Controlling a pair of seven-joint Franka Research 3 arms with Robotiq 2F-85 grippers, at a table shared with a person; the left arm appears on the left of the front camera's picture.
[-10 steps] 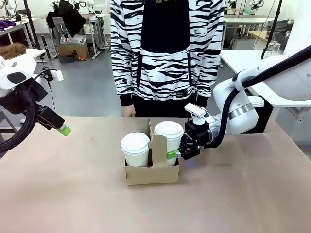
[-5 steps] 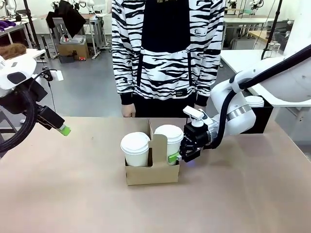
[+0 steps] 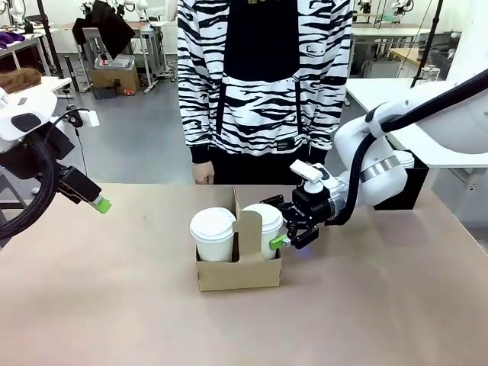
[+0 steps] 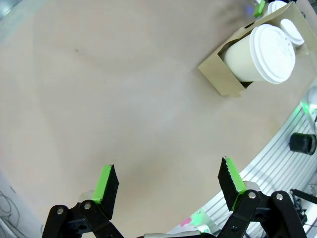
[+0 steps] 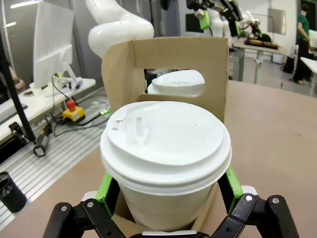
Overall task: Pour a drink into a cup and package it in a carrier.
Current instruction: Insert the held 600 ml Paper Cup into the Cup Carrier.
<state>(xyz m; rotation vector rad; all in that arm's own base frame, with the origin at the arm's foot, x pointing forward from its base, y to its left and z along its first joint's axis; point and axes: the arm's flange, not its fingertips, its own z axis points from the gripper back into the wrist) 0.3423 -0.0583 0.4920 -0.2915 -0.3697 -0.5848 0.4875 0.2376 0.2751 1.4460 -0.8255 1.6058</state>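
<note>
The carrier (image 3: 238, 263) stands on the desk (image 3: 381, 305) near its middle, in front of the person (image 3: 263, 84); two lidded white cups sit in its slots, one on each side of the upright handle tab. The cup (image 3: 263, 227) on the robot's right side is low in its slot, upright; the second cup (image 3: 213, 234) is on the other side of the tab. The right gripper (image 3: 288, 226) is at this cup, with the jaws wide on both sides of it; in the right wrist view the green pads (image 5: 105, 189) stand just beside the cup wall (image 5: 166, 208), and a grip is not visible. The left gripper (image 4: 168, 186) hangs over bare desk, well apart from the carrier, jaws wide and holding nothing. No jug with the drink is seen.

The step in hand seems to be the release of the cup after the placing into the carrier; the packaging looks almost complete. The next move probably calls for a straight retreat of the right gripper, away from the cup, without touching the lid or pushing the light cardboard sideways.
</note>
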